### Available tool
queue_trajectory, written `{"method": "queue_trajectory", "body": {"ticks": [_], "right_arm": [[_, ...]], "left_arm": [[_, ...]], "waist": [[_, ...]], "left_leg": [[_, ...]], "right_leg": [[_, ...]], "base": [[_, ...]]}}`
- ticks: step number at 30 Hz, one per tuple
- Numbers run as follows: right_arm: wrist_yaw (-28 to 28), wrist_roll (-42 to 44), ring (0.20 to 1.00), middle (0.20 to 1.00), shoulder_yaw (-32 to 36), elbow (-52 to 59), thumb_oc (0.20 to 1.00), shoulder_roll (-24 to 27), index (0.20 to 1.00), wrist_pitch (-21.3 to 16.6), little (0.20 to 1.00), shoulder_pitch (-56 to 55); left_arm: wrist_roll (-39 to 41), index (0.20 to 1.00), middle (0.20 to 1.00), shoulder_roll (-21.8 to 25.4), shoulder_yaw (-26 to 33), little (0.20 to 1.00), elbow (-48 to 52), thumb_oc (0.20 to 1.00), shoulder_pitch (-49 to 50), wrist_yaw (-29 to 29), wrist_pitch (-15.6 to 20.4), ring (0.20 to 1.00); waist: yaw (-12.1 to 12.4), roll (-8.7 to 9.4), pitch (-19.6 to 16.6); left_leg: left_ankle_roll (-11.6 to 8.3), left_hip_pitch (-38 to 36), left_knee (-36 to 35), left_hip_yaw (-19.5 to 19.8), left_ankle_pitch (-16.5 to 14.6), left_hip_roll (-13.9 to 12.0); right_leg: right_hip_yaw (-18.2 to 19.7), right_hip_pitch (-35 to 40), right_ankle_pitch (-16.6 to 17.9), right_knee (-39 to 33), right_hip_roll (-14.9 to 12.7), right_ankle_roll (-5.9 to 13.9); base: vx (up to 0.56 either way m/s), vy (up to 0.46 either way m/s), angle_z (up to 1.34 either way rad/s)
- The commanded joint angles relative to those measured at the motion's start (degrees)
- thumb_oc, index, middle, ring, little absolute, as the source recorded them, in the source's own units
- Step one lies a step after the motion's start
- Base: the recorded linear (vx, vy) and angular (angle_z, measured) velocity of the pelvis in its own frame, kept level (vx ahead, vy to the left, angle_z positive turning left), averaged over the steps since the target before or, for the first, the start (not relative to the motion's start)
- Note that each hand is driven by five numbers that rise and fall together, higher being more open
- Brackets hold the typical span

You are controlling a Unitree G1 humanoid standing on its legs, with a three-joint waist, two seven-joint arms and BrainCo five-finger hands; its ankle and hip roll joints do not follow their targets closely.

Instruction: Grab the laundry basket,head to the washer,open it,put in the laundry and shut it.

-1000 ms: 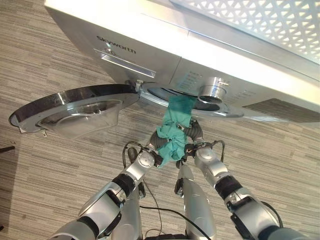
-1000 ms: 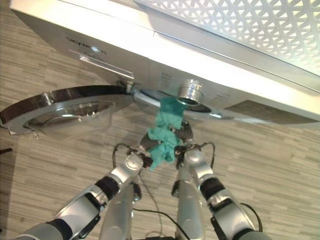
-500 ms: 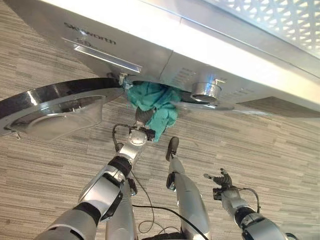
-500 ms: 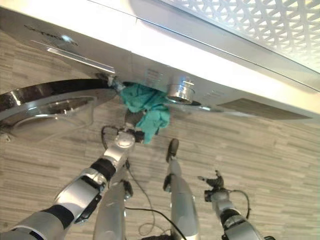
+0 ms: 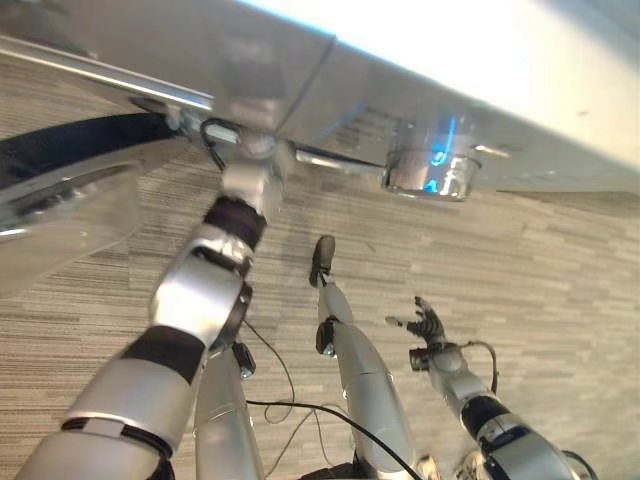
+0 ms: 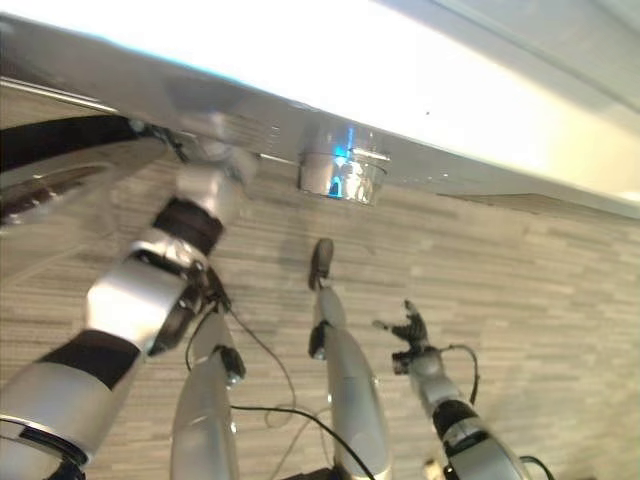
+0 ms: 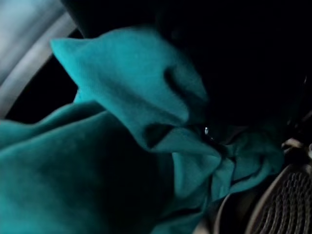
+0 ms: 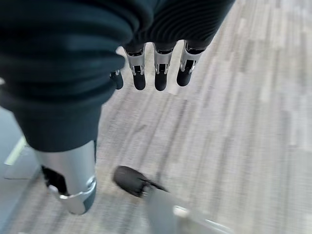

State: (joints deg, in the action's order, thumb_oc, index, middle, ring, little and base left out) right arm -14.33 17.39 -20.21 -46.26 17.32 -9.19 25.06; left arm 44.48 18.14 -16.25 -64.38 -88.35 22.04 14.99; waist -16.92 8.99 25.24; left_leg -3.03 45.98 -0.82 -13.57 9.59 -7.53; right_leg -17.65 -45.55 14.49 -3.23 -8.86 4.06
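While the left arm reaches up and forward, its left hand (image 5: 250, 148) goes in under the front edge of the washer (image 5: 420, 80), at the mouth of the drum; the fingers are hidden there, so I cannot tell whether they are curled or straight. From the left wrist camera, the teal laundry (image 7: 122, 146) lies bunched in folds inside the dark drum, right in front of that hand, with a pale curve of the drum rim (image 7: 29, 53) at one side. Whether the hand grips the cloth or merely rests against it cannot be told.

Swung wide to the left of the opening, the washer door (image 5: 60, 215) stands open, its clear bowl facing out toward me. A round silver knob (image 5: 430, 172) with a blue light sits on the washer's front panel, to the right of the arm.

Low and to the right, well apart from the machine, the right hand (image 5: 428, 325) hangs over the wood-look floor (image 5: 560, 290). Its fingers (image 8: 161, 73) are straight and spread loosely, holding nothing.
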Motion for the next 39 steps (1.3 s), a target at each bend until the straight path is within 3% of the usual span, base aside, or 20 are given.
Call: {"method": "queue_trajectory", "body": {"ticks": [1,4,5,8,9,10,11,12,15,17,21,22,25,28,29,32,33,36,38,39], "right_arm": [[0.16,3.02,1.0,1.0,1.27,2.09,1.0,3.67,1.0,-1.48,1.0,-3.04],[2.34,2.28,1.0,1.0,2.05,5.44,1.0,6.34,1.0,0.02,1.0,-6.35],[3.43,2.01,1.0,1.0,2.2,5.42,1.0,7.09,1.0,0.75,1.0,-7.7],[5.76,1.64,1.0,1.0,2.02,4.11,1.0,8.2,1.0,2.01,1.0,-10.18],[5.76,1.64,1.0,1.0,2.03,4.11,1.0,8.19,1.0,2.01,1.0,-10.19],[7.28,1.05,1.0,1.0,0.98,2.63,1.0,8.77,1.0,2.66,1.0,-11.19],[7.28,1.04,1.0,1.0,1.01,2.62,1.0,8.75,1.0,2.65,1.0,-11.24],[7.61,0.68,1.0,1.0,0.26,2.09,1.0,8.69,1.0,2.81,1.0,-11.83],[7.48,0.65,1.0,1.0,0.14,1.4,1.0,8.41,1.0,2.75,1.0,-11.99],[6.81,1.24,1.0,1.0,0.57,-0.79,1.0,7.52,1.0,2.73,1.0,-12.11],[6.45,1.64,1.0,1.0,1.29,-3.61,1.0,6.1,1.0,3.17,1.0,-12.7],[6.5,1.36,1.0,1.0,2.28,-6.83,1.0,4.42,1.0,3.93,1.0,-13.45],[6.56,0.28,1.0,1.0,2.83,-9.3,1.0,3.52,1.0,4.71,1.0,-14.36],[6.75,-2.18,1.0,1.0,3.53,-10.31,1.0,3.82,1.0,5.37,1.0,-15.72],[6.71,-2.94,1.0,1.0,3.41,-10.67,1.0,3.97,1.0,5.46,1.0,-16.11],[6.63,-5.47,1.0,1.0,1.84,-12.72,1.0,3.72,1.0,4.99,1.0,-14.94],[6.71,-5.98,1.0,1.0,1.89,-13.64,1.0,3.75,1.0,5.22,1.0,-15.12],[7.34,-8.61,1.0,1.0,1.64,-15.77,1.0,4.13,1.0,6.02,1.0,-15.54],[8.33,-11.0,1.0,1.0,1.35,-17.07,1.0,4.0,1.0,6.87,1.0,-16.57],[9.05,-11.92,1.0,1.0,2.3,-16.84,1.0,3.6,1.0,6.97,1.0,-18.18]], "left_arm": [[2.79,1.0,1.0,8.77,-2.27,1.0,-5.08,1.0,-7.09,-5.92,-1.16,1.0],[-6.1,1.0,1.0,13.83,-11.17,1.0,-9.51,1.0,-5.71,-13.45,-6.6,1.0],[-13.28,1.0,1.0,14.37,-14.99,1.0,-11.61,1.0,-3.69,-16.81,-9.32,1.0],[-28.9,1.0,1.0,12.87,-21.25,1.0,-15.46,1.0,-1.43,-19.74,-12.78,1.0],[-28.91,1.0,1.0,12.86,-21.26,1.0,-15.46,1.0,-1.44,-19.74,-12.78,1.0],[-43.47,1.0,1.0,8.9,-26.08,1.0,-18.3,1.0,0.1,-19.66,-15.33,1.0],[-43.57,1.0,1.0,8.84,-26.07,1.0,-18.34,1.0,0.1,-19.66,-15.33,1.0],[-49.2,1.0,1.0,5.55,-27.7,1.0,-18.46,1.0,0.9,-20.07,-16.01,1.0],[-50.64,1.0,1.0,3.84,-27.75,1.0,-17.51,1.0,1.07,-19.23,-16.08,1.0],[-51.83,1.0,1.0,-1.15,-27.21,1.0,-12.43,1.0,2.58,-16.22,-15.4,1.0],[-51.84,1.0,1.0,-5.66,-25.5,1.0,-3.97,1.0,9.27,-13.3,-14.87,1.0],[-52.17,1.0,1.0,-8.62,-23.96,1.0,3.18,1.0,21.65,-12.48,-14.19,1.0],[-52.75,1.0,1.0,-10.11,-23.36,1.0,7.57,1.0,31.17,-12.49,-13.44,1.0],[-51.85,1.0,1.0,-7.69,-21.97,1.0,13.54,1.0,44.55,-12.77,-11.17,1.0],[-51.98,1.0,1.0,-7.05,-22.4,1.0,15.15,1.0,47.97,-12.75,-10.62,1.0],[-47.98,1.0,1.0,-5.57,-20.15,1.0,18.6,1.0,58.4,-13.11,-7.81,1.0],[-45.88,1.0,1.0,-5.78,-19.96,1.0,18.91,1.0,60.82,-13.51,-7.44,1.0],[-43.66,1.0,1.0,-5.56,-18.79,1.0,19.49,1.0,65.75,-14.87,-7.21,1.0],[-42.36,1.0,1.0,-4.8,-16.4,1.0,19.58,1.0,70.92,-14.99,-6.69,1.0],[-38.89,1.0,1.0,-4.44,-12.31,1.0,18.9,1.0,75.92,-15.2,-6.69,1.0]], "waist": [[0.76,0.16,-3.56],[1.3,-1.1,-3.6],[1.6,-1.67,-3.79],[1.59,-1.72,-4.13],[1.61,-1.7,-4.11],[1.12,-1.0,-4.66],[1.2,-0.95,-4.63],[1.1,-0.65,-4.78],[1.36,-0.77,-4.77],[2.27,-1.91,-4.74],[3.95,-3.65,-4.77],[5.68,-5.15,-5.25],[6.97,-6.11,-5.7],[8.98,-7.03,-6.79],[9.86,-7.02,-6.51],[14.0,-6.26,-5.52],[14.28,-6.48,-5.87],[14.41,-7.62,-7.5],[15.26,-8.38,-9.5],[16.15,-8.84,-10.6]], "left_leg": [[-4.58,-2.14,-1.8,-1.68,-0.67,-4.35],[-4.63,-3.78,-1.72,-2.15,-0.34,-4.44],[-4.74,-5.04,-1.91,-2.5,-0.09,-4.42],[-4.9,-7.36,-2.31,-2.96,0.06,-4.39],[-4.9,-7.39,-2.32,-2.97,0.07,-4.39],[-5.09,-9.22,-2.82,-3.4,-0.09,-4.5],[-5.1,-9.34,-2.87,-3.45,-0.07,-4.5],[-5.15,-10.37,-3.35,-3.53,-0.19,-4.56],[-5.14,-10.85,-3.55,-3.61,-0.28,-4.53],[-5.08,-11.86,-3.86,-3.45,-0.5,-4.01],[-4.95,-13.55,-4.0,-3.28,-0.79,-3.45],[-4.92,-15.97,-3.93,-3.2,-1.2,-3.03],[-4.88,-18.67,-3.85,-3.05,-1.8,-2.63],[-4.75,-23.25,-3.6,-2.33,-2.79,-2.08],[-4.91,-23.85,-2.41,-0.95,-2.54,-2.0],[-5.75,-23.88,2.44,11.76,-1.68,-2.04],[-5.63,-24.6,2.8,13.63,-1.98,-2.34],[-4.88,-27.92,1.06,13.08,-4.59,-2.52],[-4.5,-30.11,1.1,14.25,-6.01,-1.25],[-3.82,-32.99,1.7,14.52,-7.07,-0.1]], "right_leg": [[0.46,-2.14,-7.27,7.24,1.85,6.88],[0.41,-1.08,-7.41,7.26,2.04,6.51],[0.3,-0.29,-7.64,7.35,2.14,6.14],[0.14,1.43,-7.95,7.15,2.45,5.68],[0.15,1.45,-7.94,7.14,2.45,5.68],[0.17,3.07,-7.96,6.49,2.88,5.33],[0.21,3.15,-7.95,6.46,2.89,5.33],[0.26,3.96,-7.98,6.05,2.99,5.25],[0.26,4.5,-8.05,5.83,3.02,5.23],[-0.13,5.55,-8.41,5.71,2.91,5.23],[-0.64,7.56,-9.28,5.71,2.64,5.06],[-0.93,10.29,-10.23,5.7,2.28,4.74],[-0.96,13.44,-10.9,5.35,2.01,4.44],[-0.6,18.69,-11.76,4.63,1.99,4.05],[-0.33,20.12,-12.06,4.5,2.12,3.83],[1.62,22.92,-12.73,5.51,1.91,2.34],[1.49,24.17,-13.19,5.75,1.57,2.39],[0.81,26.68,-13.78,5.76,1.26,2.76],[0.96,29.12,-13.74,5.85,0.71,2.94],[0.94,32.38,-13.98,6.27,0.05,3.17]], "base": [[0.07,-0.064,-0.21],[0.03,-0.039,-0.19],[0.02,-0.036,-0.15],[0.01,-0.02,-0.08],[0.02,-0.039,0.0],[0.0,0.0,0.0],[0.02,-0.046,0.04],[0.01,-0.019,0.06],[0.01,-0.014,0.05],[0.03,-0.016,0.03],[0.02,0.015,0.08],[0.03,0.039,0.09],[0.05,0.05,0.08],[0.08,0.064,0.03],[0.07,0.08,-0.07],[-0.06,0.049,-0.08],[0.03,0.023,-0.13],[0.07,0.08,0.13],[0.09,0.136,0.2],[0.12,0.131,0.14]]}}
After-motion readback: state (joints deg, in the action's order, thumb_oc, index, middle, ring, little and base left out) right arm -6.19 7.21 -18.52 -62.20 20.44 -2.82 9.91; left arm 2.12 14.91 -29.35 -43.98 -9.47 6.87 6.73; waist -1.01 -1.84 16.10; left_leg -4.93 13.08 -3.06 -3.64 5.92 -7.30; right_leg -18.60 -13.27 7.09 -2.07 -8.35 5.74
